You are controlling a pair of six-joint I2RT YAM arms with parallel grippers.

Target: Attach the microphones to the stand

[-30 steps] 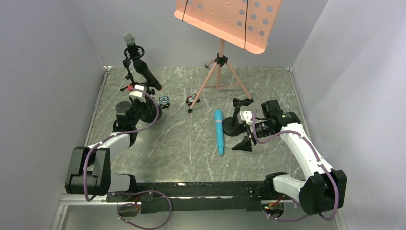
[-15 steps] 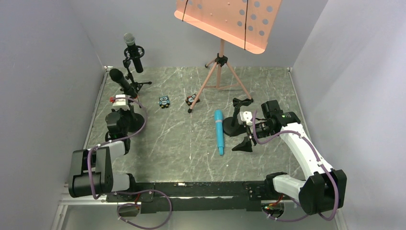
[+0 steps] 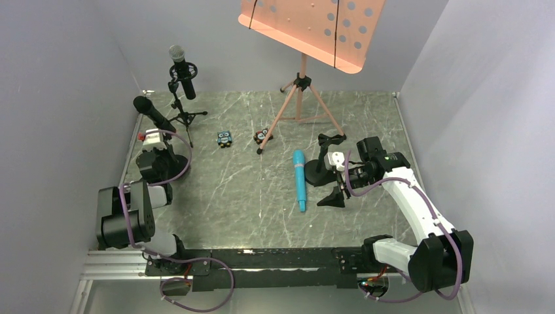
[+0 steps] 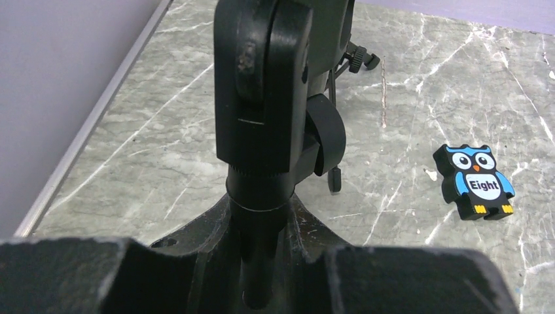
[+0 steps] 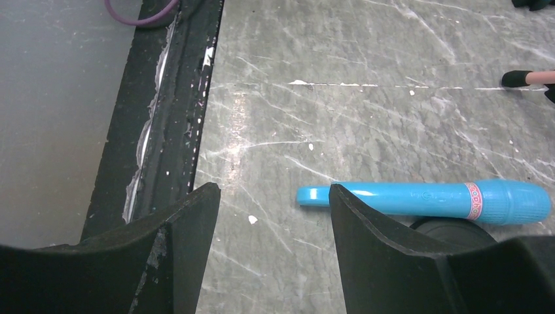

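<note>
My left gripper (image 3: 156, 129) is at the far left of the table, shut on the pole of a round-based stand holding a black microphone (image 3: 149, 112) that points up and back-left. In the left wrist view the stand's black pole (image 4: 262, 216) rises between my fingers. A silver-mesh-headed microphone (image 3: 180, 64) sits clipped in a small tripod stand (image 3: 184, 116). The turquoise microphone (image 3: 300, 180) lies flat on the table; it also shows in the right wrist view (image 5: 425, 198). My right gripper (image 3: 329, 186) is open and empty just right of it, over a round black stand base (image 3: 313, 176) with an empty clip (image 3: 330, 139).
An orange music stand (image 3: 307, 19) on a tripod (image 3: 298, 98) stands at the back. Two small owl figurines (image 3: 224, 138) (image 3: 263, 136) lie mid-table; the blue one shows in the left wrist view (image 4: 481, 183). The left wall is close to my left gripper. The black rail (image 5: 163, 118) runs along the near edge.
My left gripper has swung left and down toward the wall with the black microphone, away from the tripod stand. The right arm has not moved.
</note>
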